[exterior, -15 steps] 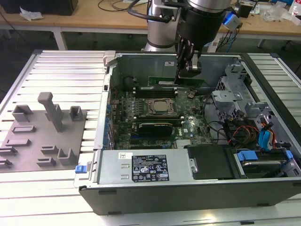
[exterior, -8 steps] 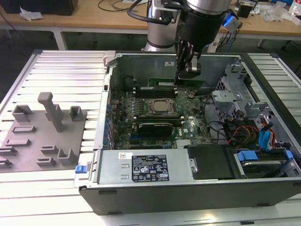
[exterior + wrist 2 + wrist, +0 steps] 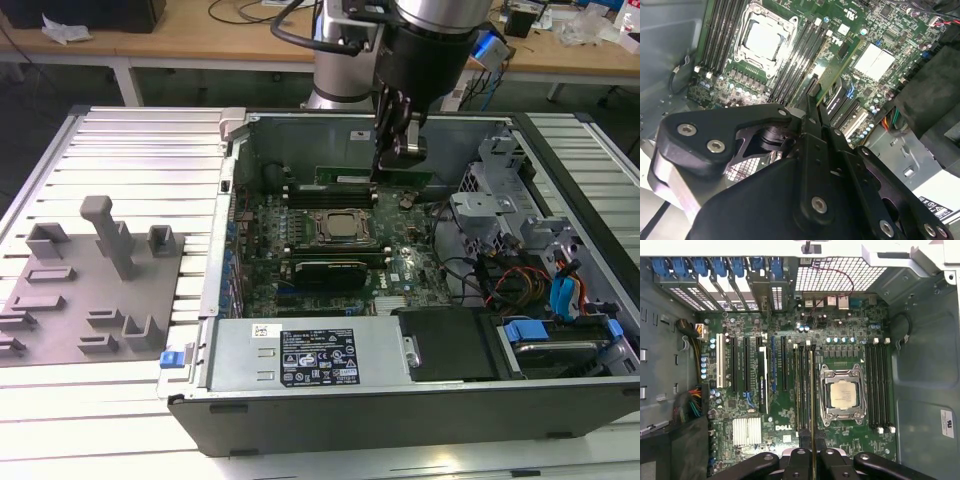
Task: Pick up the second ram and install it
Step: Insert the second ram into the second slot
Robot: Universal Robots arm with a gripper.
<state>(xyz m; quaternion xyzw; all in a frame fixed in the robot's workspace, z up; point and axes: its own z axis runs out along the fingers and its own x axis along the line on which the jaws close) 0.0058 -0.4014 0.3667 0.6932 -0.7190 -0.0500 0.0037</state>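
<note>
Second ram (image 3: 812,405) edge-on, clamped in gripper (image 3: 812,456) over slots; ext. view shows its face (image 3: 375,179).

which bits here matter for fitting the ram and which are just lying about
Job:
- ram, held on edge in the gripper
- memory slots beside the processor socket

Lying about:
- grey fixture tray
- power supply
- drive cables
- black card
</note>
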